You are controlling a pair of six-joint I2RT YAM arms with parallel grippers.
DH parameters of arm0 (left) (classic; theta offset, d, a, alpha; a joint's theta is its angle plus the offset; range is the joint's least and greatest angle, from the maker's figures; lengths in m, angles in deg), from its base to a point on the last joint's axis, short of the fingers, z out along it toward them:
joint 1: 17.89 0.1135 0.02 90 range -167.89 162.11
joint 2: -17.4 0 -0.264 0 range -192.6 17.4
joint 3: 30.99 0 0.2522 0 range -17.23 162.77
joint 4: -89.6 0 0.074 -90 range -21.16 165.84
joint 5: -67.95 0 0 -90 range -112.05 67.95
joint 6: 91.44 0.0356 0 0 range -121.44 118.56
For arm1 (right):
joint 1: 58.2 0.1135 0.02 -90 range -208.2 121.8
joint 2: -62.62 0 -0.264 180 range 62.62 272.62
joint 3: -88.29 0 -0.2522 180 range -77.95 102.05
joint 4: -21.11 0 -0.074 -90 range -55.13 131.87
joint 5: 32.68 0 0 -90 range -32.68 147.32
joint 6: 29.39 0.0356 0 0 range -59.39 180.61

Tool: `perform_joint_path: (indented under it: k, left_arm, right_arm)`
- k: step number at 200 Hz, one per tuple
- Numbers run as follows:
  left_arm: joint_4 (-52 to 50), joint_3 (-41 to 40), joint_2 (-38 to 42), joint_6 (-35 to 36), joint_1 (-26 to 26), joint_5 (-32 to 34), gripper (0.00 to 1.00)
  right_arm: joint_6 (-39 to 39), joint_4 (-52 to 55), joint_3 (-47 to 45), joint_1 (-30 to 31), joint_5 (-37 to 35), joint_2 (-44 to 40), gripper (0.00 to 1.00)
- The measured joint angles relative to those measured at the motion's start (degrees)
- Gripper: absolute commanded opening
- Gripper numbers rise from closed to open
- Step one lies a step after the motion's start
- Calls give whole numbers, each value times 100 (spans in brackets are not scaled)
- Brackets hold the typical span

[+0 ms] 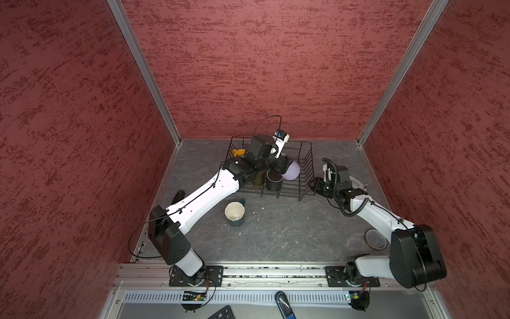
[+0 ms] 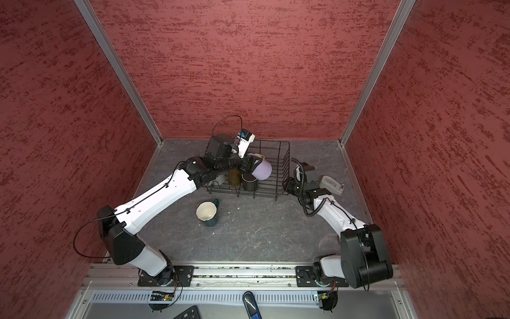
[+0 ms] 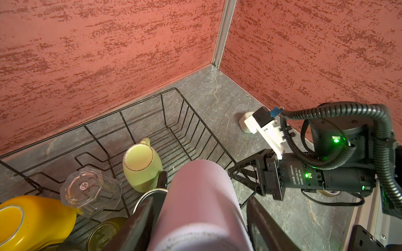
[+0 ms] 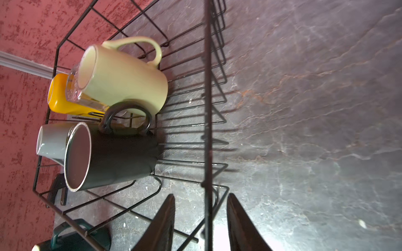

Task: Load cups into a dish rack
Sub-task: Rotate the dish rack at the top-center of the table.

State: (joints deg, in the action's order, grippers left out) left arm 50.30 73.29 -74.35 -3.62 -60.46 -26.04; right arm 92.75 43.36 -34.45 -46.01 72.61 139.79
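On its arm stretched in from the left, the left pincer (image 3: 201, 200) is clamped round the body of the smooth lilac tumbler (image 1: 292, 170), probably light, stiff and slippery, held sideways inside the black wire dish rack (image 4: 207, 87), whose right rim wire the right pincer (image 4: 201, 195) straddles, jaws apart.

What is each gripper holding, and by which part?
Left gripper clamps the lilac tumbler by its side walls. Right gripper holds nothing; open jaws straddle the black wire dish rack's rim.
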Motion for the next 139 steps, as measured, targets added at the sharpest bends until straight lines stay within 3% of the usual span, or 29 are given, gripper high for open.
perform_joint_path:
  k: [139]
  left_arm:
    - [555,188,-640,4,-28,153,0]
  right_arm:
    - [345,-337,-533,452,-448,-286,26]
